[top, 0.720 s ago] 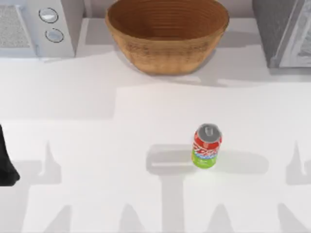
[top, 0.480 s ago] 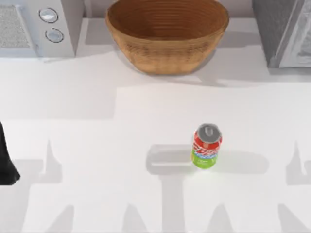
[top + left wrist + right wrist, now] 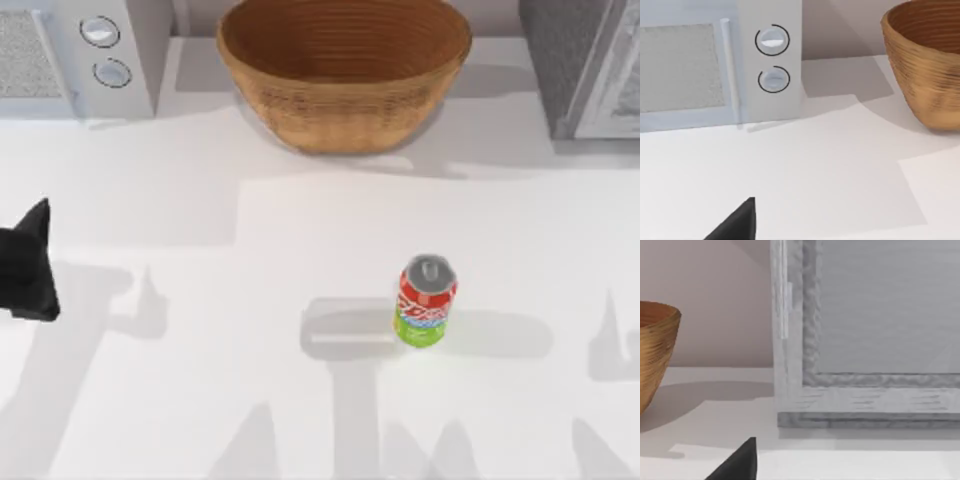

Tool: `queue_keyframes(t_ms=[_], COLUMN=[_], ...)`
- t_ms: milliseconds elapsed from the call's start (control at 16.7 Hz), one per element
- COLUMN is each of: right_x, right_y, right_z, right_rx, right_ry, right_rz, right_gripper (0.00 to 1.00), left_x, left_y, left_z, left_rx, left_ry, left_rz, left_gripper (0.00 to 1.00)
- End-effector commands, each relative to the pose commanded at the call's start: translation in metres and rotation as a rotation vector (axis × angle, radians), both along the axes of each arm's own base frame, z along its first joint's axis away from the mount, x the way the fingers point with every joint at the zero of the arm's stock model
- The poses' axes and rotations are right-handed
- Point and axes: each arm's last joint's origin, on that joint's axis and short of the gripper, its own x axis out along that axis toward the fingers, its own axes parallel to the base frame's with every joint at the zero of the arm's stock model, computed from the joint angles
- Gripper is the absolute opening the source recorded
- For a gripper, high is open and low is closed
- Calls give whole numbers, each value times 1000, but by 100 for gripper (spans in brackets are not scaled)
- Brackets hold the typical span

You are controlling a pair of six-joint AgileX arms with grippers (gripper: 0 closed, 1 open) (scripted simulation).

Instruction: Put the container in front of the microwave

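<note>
a plain white table [image 3: 200, 400] meets a pale pinkish wall [image 3: 715, 290] behind.

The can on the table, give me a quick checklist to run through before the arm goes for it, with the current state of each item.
1. The can stands upright on the table: ok.
2. Nothing touches or crowds the can; the basket sits well behind it: ok.
3. Bare table in front of the microwave to set it down: ok.
4. Left gripper positioned at the can: not ok, it is at the table's left edge, far from it.
5. Left gripper fingers open for a grasp: cannot tell.
6. Right gripper out of the way: ok.
</note>
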Motion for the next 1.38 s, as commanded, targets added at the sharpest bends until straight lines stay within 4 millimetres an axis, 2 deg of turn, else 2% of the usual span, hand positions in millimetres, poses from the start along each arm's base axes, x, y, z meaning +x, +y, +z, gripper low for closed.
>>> queue_keyframes(t_ms=[180, 360, 480, 600, 780, 960, 1140, 1380], right_x=[0, 0, 0, 0, 0, 0, 0, 0], right_y=[0, 0, 0, 0, 0, 0, 0, 0], right_z=[0, 0, 0, 0, 0, 0, 0, 0], right_rx=[0, 0, 0, 0, 0, 0, 0, 0], right_ry=[0, 0, 0, 0, 0, 0, 0, 0], right_rz=[0, 0, 0, 0, 0, 0, 0, 0], right_gripper=[100, 100, 100, 100, 100, 100, 100, 100], left_x=[32, 76, 108, 138, 172, 190, 193, 186], left_y=[-21, -57, -89, -127, -191, -251, -299, -337], left_z=[43, 77, 88, 90, 75, 45, 10, -26], left_rx=[32, 85, 134, 193, 294, 401, 500, 592], left_ry=[168, 351, 475, 596, 766, 910, 1022, 1111], left_rz=[-95, -195, -260, -322, -404, -468, -513, -546], left_gripper=[100, 100, 100, 100, 100, 100, 100, 100])
